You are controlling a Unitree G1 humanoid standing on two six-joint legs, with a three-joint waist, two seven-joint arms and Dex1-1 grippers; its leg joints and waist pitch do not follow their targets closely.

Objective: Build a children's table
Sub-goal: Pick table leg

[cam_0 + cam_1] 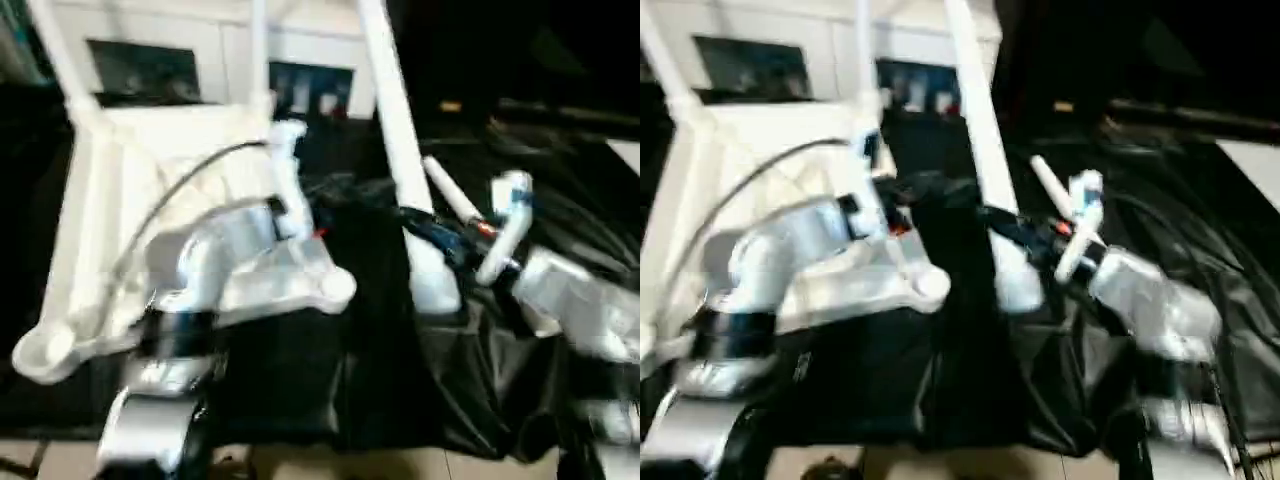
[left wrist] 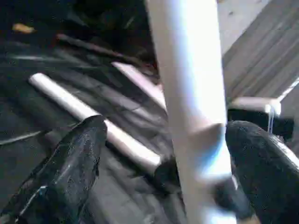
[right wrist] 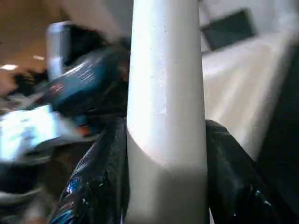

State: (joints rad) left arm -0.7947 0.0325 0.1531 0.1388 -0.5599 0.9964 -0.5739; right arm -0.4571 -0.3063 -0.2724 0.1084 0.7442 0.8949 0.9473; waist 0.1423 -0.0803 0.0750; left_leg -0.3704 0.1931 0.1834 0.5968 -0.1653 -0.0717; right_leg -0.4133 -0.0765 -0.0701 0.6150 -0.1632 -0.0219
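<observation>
Table top (image 1: 120, 220) lies underside up on the black cloth (image 1: 330, 390), tilted toward my left side, with two legs already standing in the far corner sockets and rising out of the frame. Both near corner sockets are empty. A fourth leg (image 2: 93, 122) lies loose on the cloth beyond the leg held upright in my right gripper (image 1: 400, 150).

Right gripper (image 3: 166, 172): both black fingers pressed against the sides of that upright leg, above its free wide lower end, so I read it as clamped on the leg. Left gripper (image 2: 161, 158): fingers spread wide either side of the same leg, one finger (image 2: 70, 163) well clear of it, holding nothing.

Handling judgement: hollow moulded plastic, so light and fairly stiff, but the tapered tube is smooth and could slip upward through the pads. I would grip low, near the wide end, where the leg is thickest. The loose leg should roll easily on cloth; I would take it mid-length, across its axis.
</observation>
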